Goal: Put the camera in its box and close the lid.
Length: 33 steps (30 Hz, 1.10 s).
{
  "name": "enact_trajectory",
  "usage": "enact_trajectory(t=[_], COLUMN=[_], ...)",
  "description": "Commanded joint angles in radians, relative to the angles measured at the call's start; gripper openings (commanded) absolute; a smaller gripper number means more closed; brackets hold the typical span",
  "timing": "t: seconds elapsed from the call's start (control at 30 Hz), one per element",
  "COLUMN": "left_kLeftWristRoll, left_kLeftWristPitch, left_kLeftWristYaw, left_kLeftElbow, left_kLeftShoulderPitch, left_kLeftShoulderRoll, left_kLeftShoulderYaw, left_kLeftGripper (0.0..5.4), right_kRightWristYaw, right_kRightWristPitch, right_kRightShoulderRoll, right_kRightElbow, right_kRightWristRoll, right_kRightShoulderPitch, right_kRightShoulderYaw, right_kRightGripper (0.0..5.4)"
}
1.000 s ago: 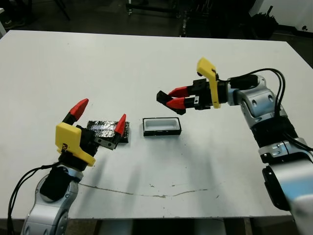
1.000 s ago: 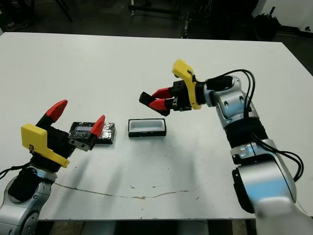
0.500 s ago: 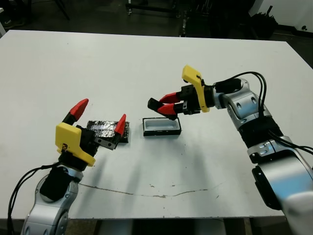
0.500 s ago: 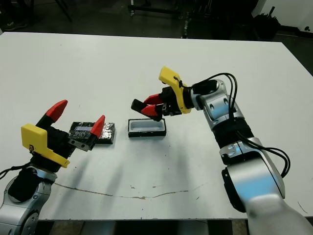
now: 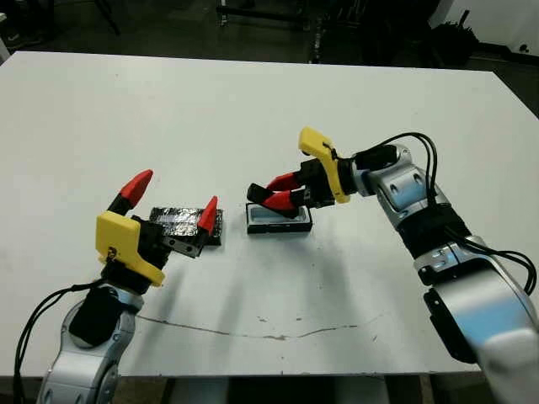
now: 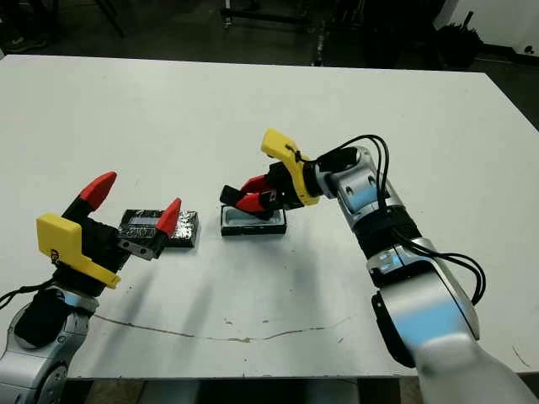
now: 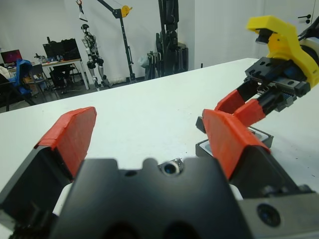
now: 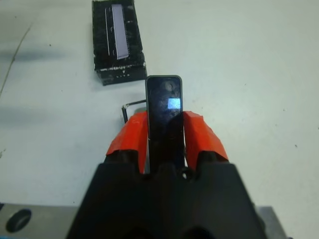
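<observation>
My right gripper (image 5: 271,195) is shut on the camera (image 8: 164,107), a slim black bar with a glossy face that pokes out past the red fingertips. It hovers low over the left half of the box (image 5: 285,227), a small black-rimmed tray with a white inside; I cannot tell whether the camera touches it. The lid (image 5: 177,220), a black slab with a mottled silver top, lies flat on the table left of the box. My left gripper (image 5: 173,197) stands open just in front of and above the lid, one finger hiding part of it.
The white table (image 5: 253,109) stretches wide behind and to both sides. A thin dark scratch line (image 5: 253,330) runs along its near part. Beyond the far edge stand dark stands and equipment.
My right gripper has carried the camera leftward and down, from above and right of the box to low over it. The left arm, lid and box have not moved.
</observation>
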State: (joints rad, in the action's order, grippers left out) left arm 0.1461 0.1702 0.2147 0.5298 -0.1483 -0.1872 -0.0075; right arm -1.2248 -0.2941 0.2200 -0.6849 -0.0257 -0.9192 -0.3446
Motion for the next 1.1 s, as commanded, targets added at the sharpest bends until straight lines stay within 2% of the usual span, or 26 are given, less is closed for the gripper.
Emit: enact_trajectory(t=[0.03, 0.53, 0.87, 1.1], left_kLeftWristRoll=[-0.003, -0.008, 0.001, -0.002], left_kLeftWristPitch=[0.002, -0.005, -0.001, 0.000], left_kLeftWristYaw=[0.000, -0.002, -0.002, -0.002], left_kLeftElbow=[0.000, 0.000, 0.000, 0.004], left_kLeftShoulderPitch=[-0.010, -0.015, -0.018, -0.020], left_kLeftShoulderRoll=[0.000, 0.001, 0.006, 0.004], left_kLeftShoulderYaw=[-0.003, -0.006, -0.005, -0.004], left_kLeftGripper=[5.40, 5.40, 5.40, 5.40], right_kRightWristYaw=[0.002, -0.048, -0.062, -0.078], right_kRightWristPitch=[0.025, -0.015, 0.063, 0.105], right_kRightShoulderRoll=[0.002, 0.024, 0.063, 0.073], right_kRightElbow=[-0.019, -0.048, -0.071, -0.106], right_kRightWristRoll=[0.009, 0.052, 0.116, 0.120], right_kRightShoulderPitch=[0.020, 0.013, 0.018, 0.020], right_kRightShoulderYaw=[-0.001, -0.053, -0.094, -0.086], right_kRightGripper=[1.66, 1.66, 1.66, 1.66])
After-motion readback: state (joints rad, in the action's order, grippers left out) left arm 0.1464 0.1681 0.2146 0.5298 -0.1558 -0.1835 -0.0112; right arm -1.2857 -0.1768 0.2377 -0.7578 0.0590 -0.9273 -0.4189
